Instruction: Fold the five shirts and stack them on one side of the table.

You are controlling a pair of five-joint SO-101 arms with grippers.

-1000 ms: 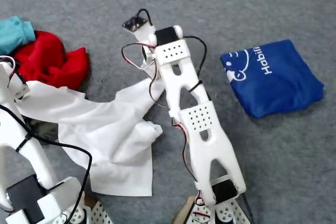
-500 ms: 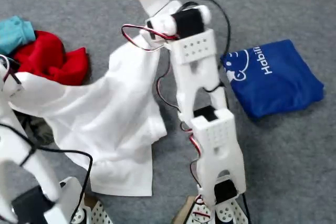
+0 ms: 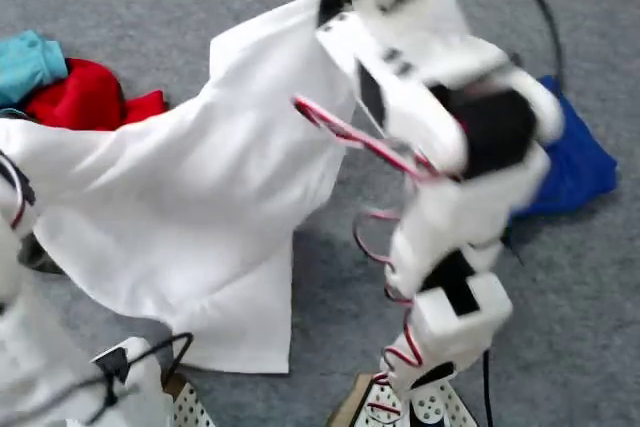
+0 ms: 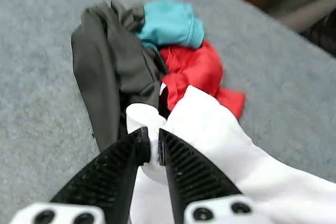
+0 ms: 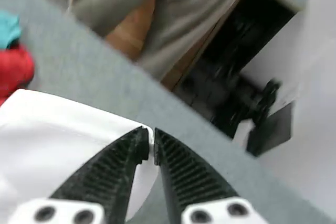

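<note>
A white shirt [image 3: 200, 197] hangs spread in the air above a grey table [image 3: 570, 297], held at two points by two white robot arms. The left gripper [image 4: 152, 140] has its black ribbed jaws pressed nearly together on a bunched bit of the white cloth, at the shirt's left end. The right gripper [image 5: 150, 135] has its jaws closed almost flat on a thin edge of the same shirt, high up toward the far side of the table, with the right arm raised tall. Between the two holds the cloth opens out wide like a sheet. Its lower part droops, and one flap rests on the table near the arms' bases.

By the left hold lies a heap of unfolded shirts on the left side of the table. There is a red shirt [image 3: 85, 97], a teal shirt [image 3: 30, 62] touching it on the far side, and a dark grey shirt [image 4: 102, 77] crumpled against both. On the right side of the table a blue shirt [image 3: 575, 162] lies folded, partly hidden behind the right arm and well apart from the heap
</note>
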